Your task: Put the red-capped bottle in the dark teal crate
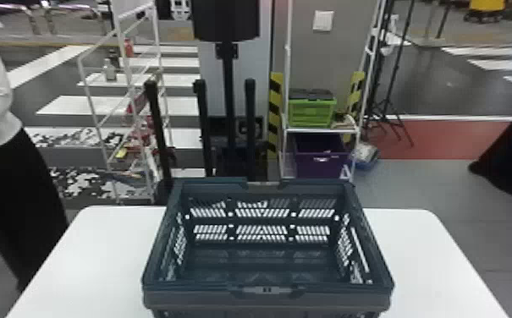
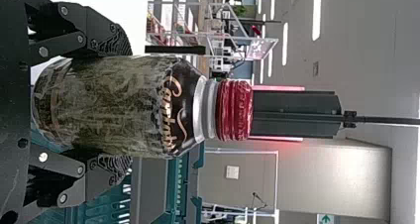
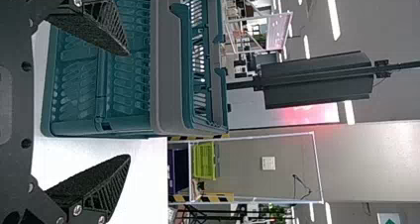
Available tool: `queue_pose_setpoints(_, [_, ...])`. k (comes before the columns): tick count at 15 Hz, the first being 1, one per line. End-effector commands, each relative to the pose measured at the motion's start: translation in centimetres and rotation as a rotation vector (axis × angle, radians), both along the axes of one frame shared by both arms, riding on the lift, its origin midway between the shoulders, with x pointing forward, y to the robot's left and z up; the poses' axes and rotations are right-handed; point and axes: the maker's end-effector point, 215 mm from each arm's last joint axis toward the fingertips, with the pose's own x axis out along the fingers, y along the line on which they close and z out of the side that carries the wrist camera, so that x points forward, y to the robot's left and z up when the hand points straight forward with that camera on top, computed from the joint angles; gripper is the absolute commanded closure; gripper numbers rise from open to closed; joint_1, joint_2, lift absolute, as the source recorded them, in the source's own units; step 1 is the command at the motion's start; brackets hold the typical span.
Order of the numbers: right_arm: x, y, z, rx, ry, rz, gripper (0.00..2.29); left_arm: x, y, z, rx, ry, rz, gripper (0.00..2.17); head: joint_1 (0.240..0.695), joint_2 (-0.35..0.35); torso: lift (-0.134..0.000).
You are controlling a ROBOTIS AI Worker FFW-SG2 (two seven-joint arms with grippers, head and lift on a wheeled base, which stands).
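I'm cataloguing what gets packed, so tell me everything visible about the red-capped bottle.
The red-capped bottle is upright, held outside the crate by the left gripper, its jaws against opposite sides. The glossy, mottled green-brown body looks like glass or plastic; a dark shoulder carries pale curly lettering, above it a silvery neck. The ribbed red cap is on. Contents: can't tell.

Red-capped bottle (image 2: 114,105): clear body, mottled olive-brown within; black shoulder with gold script, silver neck band. Upright, cap uppermost, gripped in left tool (image 2: 124,106).

Dark teal crate (image 1: 199,289): open-topped, slotted walls, grey outer band below rim. Upright on white surface (image 1: 77,262), lower centre of head view.
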Motion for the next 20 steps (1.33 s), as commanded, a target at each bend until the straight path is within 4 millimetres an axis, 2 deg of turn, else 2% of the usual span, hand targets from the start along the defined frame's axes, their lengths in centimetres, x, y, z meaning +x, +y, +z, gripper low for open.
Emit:
queue_pose_setpoints(1, [0.0,0.0,0.0,0.001,0.0,0.0,0.15,0.0,0.0,0.0,0.0,-0.001,0.0,2.15,0.499,0.0,0.0])
queue_pose_setpoints(11, [0.0,0.0,0.1,0.001,-0.002,0.0,0.15,0.1,0.2,0.5,0.0,-0.008,0.005,2.15,0.499,0.0,0.0])
queue_pose_setpoints(13, [0.0,0.0,0.0,0.001,0.0,0.0,0.15,0.7,1.7,1.5,0.023,-0.019,0.023,2.15,0.499,0.0,0.0])
queue_pose_setpoints(15, [-0.1,-0.1,0.1,0.0,-0.002,-0.001,0.15,2.1,4.4,3.2,0.068,-0.014,0.05,2.15,0.499,0.0,0.0])
queue_pose_setpoints(18, [-0.2,-0.1,-0.1,-0.001,0.004,-0.002,0.15,5.2,8.0,6.3,0.124,0.021,0.062,2.15,0.499,0.0,0.0])
queue_pose_setpoints(20, [-0.1,-0.2,0.0,-0.001,0.001,-0.004,0.15,7.9,10.4,6.4,0.16,0.131,0.058,2.15,0.499,0.0,0.0])
